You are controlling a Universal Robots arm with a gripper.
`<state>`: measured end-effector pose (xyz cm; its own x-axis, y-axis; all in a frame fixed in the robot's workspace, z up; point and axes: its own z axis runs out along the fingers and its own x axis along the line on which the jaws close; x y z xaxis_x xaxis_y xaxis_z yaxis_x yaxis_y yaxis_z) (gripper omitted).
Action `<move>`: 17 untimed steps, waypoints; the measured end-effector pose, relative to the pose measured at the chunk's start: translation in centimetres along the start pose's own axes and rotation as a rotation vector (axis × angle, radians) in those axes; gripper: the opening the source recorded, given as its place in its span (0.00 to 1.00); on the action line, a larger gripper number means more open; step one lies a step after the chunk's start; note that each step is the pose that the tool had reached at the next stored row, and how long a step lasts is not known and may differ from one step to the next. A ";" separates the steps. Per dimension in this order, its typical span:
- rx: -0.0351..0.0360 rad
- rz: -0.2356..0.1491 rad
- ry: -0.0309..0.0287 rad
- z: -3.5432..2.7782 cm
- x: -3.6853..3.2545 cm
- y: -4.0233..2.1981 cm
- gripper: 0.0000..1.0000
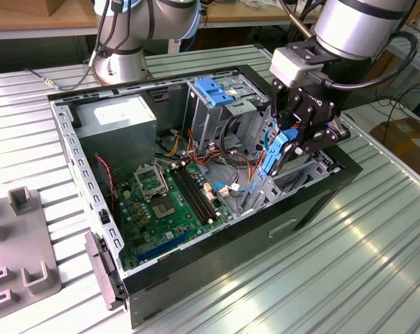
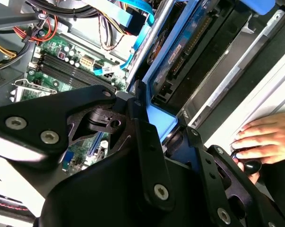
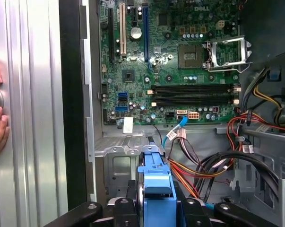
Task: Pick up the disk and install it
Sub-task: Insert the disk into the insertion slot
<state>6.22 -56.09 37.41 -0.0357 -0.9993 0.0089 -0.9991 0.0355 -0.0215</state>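
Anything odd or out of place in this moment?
Yes: a person's hand rests on the table beside the computer case while the gripper holds the disk over it, unusually near the arm.

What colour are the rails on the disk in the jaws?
Blue rails on the disk, best in the first wrist view.

Bright light, glare across table [image 1: 363, 257]

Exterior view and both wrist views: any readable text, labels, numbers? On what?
Nothing reads well enough to quote.
Circuit board: white printing, too small.
Power supply box label: blurred.
Claw: white mark on its body, partly hidden.
Disk held in the claw: no readable print.
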 end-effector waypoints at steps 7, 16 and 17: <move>0.0001 0.000 0.0000 0.11 0.00 0.00 0.37; 0.0000 0.000 0.0001 0.13 0.00 0.00 0.30; 0.0000 0.000 0.0002 0.13 0.00 0.00 0.24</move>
<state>6.22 -56.09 37.28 -0.0357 -0.9993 0.0092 -0.9991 0.0355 -0.0215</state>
